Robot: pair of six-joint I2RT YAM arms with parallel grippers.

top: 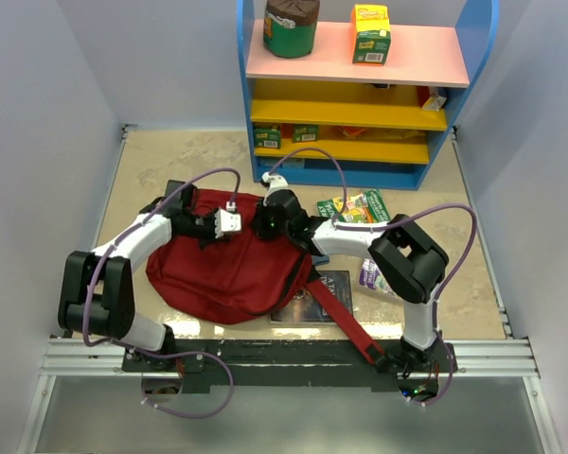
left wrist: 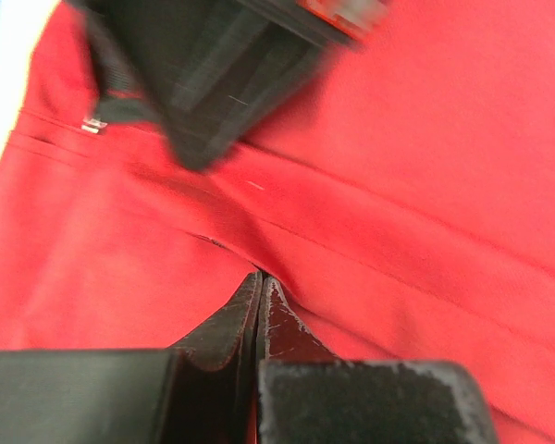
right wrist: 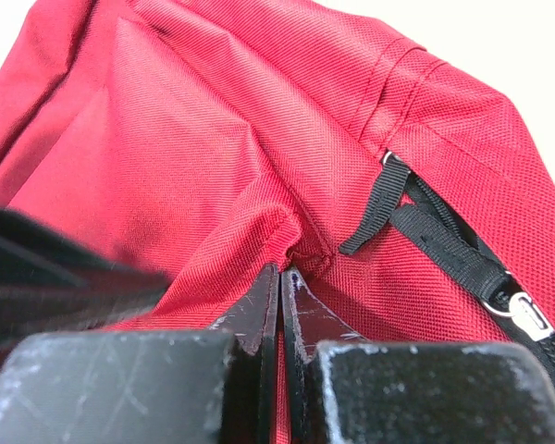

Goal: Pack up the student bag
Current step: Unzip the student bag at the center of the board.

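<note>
The student bag (top: 227, 274), dark red, lies flat in the middle of the table, and its long red strap (top: 346, 326) trails toward the front right. My left gripper (top: 229, 223) sits over the bag's far half. In the left wrist view its jaws (left wrist: 260, 277) are shut, with a crease of the red fabric (left wrist: 425, 166) at the tips. Right next to it is my right gripper (top: 265, 223). In the right wrist view this gripper (right wrist: 280, 268) is shut on a bunched fold of the bag (right wrist: 213, 148), near a black webbing loop (right wrist: 416, 217) and a zipper pull (right wrist: 527, 319).
A blue shelf unit (top: 459, 71) stands at the back, holding a green canister (top: 291, 26) and a yellow-green box (top: 370, 33). A green packet (top: 360, 208), a purple packet (top: 371, 276) and a dark book (top: 322, 295) lie to the right of the bag.
</note>
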